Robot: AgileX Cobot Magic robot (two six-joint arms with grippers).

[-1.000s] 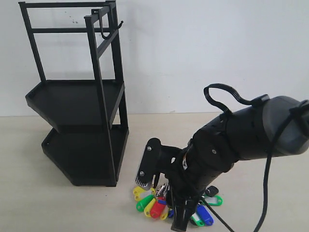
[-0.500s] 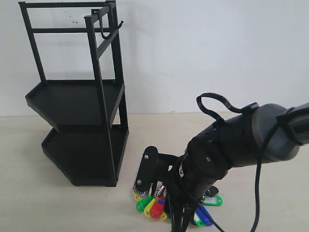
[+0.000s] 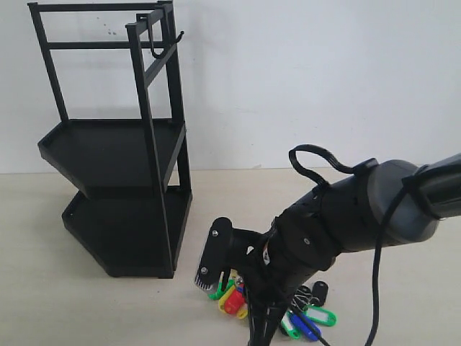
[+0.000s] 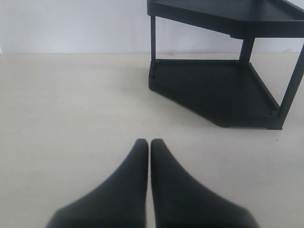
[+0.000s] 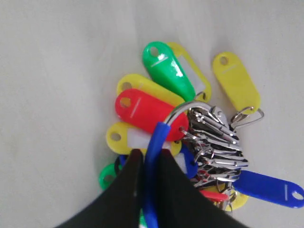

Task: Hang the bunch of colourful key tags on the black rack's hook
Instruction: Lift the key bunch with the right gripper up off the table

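The key tag bunch lies on the pale table, its yellow, green, red and blue tags fanned round metal rings. My right gripper is shut on its blue loop strap, fingers pointing down at the table. In the exterior view the bunch shows under that gripper at the front. The black rack stands at the left, with the hook on its upper bars, well above and left of the bunch. My left gripper is shut on nothing and faces the rack's lower tray.
A white wall runs behind the table. The right arm's black cable loops above its wrist. Bare table top lies left of the bunch and in front of the rack.
The right arm has sunk lower and shifted a little left over the bunch. The tags have shifted and spread slightly under the gripper. The rack has not moved.
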